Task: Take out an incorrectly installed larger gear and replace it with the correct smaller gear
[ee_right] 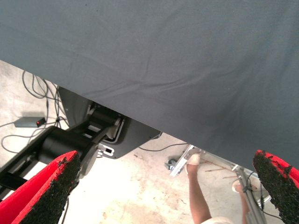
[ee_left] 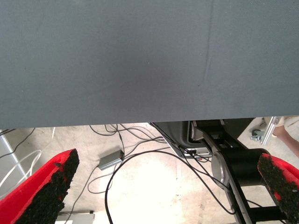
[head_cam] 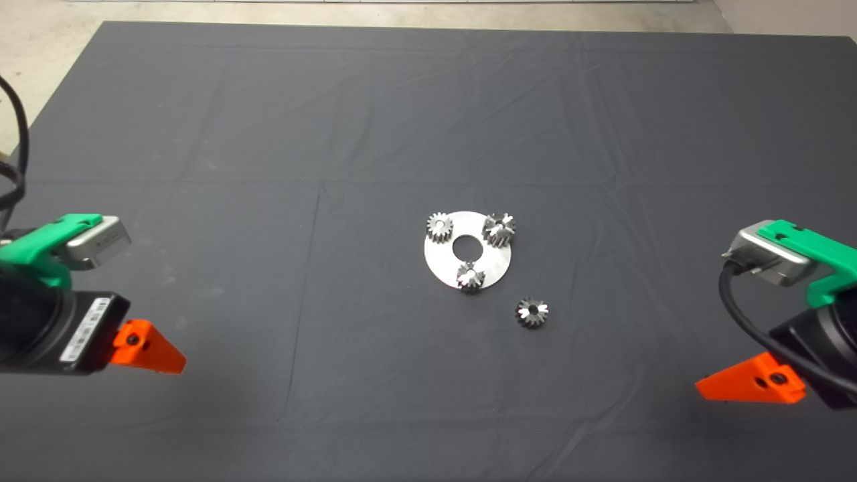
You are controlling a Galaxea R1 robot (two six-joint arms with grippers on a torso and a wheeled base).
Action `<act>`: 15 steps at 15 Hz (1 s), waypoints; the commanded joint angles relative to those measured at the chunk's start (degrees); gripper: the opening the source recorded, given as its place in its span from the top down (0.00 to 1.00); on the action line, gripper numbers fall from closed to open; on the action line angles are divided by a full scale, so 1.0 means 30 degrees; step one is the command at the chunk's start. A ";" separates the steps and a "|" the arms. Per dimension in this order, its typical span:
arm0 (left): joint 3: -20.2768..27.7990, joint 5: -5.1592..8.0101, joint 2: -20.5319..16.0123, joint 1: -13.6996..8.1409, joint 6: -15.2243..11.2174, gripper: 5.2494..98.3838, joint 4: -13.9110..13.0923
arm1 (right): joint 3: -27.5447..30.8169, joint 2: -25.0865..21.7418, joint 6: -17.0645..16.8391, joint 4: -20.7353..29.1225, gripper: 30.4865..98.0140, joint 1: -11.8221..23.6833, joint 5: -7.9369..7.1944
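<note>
A round silver plate (head_cam: pixel 443 264) with a centre hole lies mid-mat and carries three gears. The larger gear (head_cam: pixel 499 229), dark with glinting teeth, sits on the plate's far right side. Two paler silvery gears stand at the plate's far left (head_cam: pixel 440 227) and near edge (head_cam: pixel 471 276). The smaller gear (head_cam: pixel 532 312), dark with a black centre hole, lies loose on the mat just right of and nearer than the plate. My left gripper (head_cam: pixel 150 349) waits at the lower left edge, open (ee_left: pixel 163 186). At the lower right edge my right gripper (head_cam: pixel 746 383) is parked, also open (ee_right: pixel 163 186). Neither holds anything.
The dark mat (head_cam: pixel 268 134) covers the table, with creases across it. Both wrist views look past the mat's edge to the floor, with cables (ee_left: pixel 140 158) and the robot's black base (ee_right: pixel 93 135). A person's leg and shoe (ee_right: pixel 198 196) show beyond the mat.
</note>
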 commanded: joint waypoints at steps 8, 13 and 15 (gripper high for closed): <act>0.0837 0.0934 0.0037 -0.0290 0.0105 0.00 -0.0317 | -0.2066 0.3505 -0.4087 -0.5167 0.00 -0.4211 -0.1083; 0.0838 0.0905 0.0037 -0.0290 0.0135 0.00 -0.0330 | -0.3460 0.4091 -0.5994 -0.7715 0.00 -0.5210 -0.1083; 0.0867 0.0905 -0.0021 -0.0290 0.0135 0.00 -0.0324 | -0.3623 0.4062 -0.6103 -0.8334 0.00 -0.5405 -0.1083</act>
